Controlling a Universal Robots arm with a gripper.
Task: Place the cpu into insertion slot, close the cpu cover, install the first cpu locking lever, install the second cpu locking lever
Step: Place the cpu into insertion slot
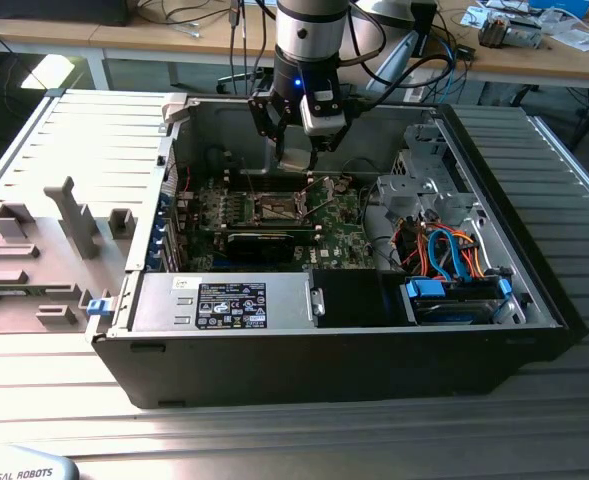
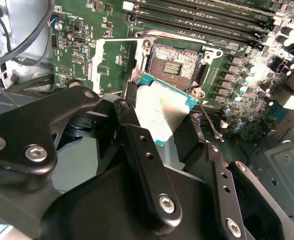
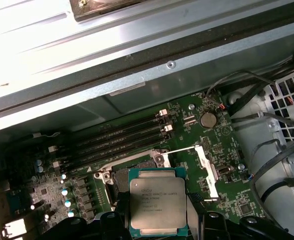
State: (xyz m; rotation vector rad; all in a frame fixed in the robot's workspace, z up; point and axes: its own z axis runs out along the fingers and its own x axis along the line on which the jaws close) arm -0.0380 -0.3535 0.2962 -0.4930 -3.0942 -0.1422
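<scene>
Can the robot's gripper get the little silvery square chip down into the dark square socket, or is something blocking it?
Probably yes. The black gripper holds the silvery square cpu just above the dark, metal-rimmed insertion slot, which lies open; the thin silvery cpu cover is swung aside.

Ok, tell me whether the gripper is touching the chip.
Touching. In the second wrist view the gripper holds the chip, its fingers pressed on opposite edges.
</scene>
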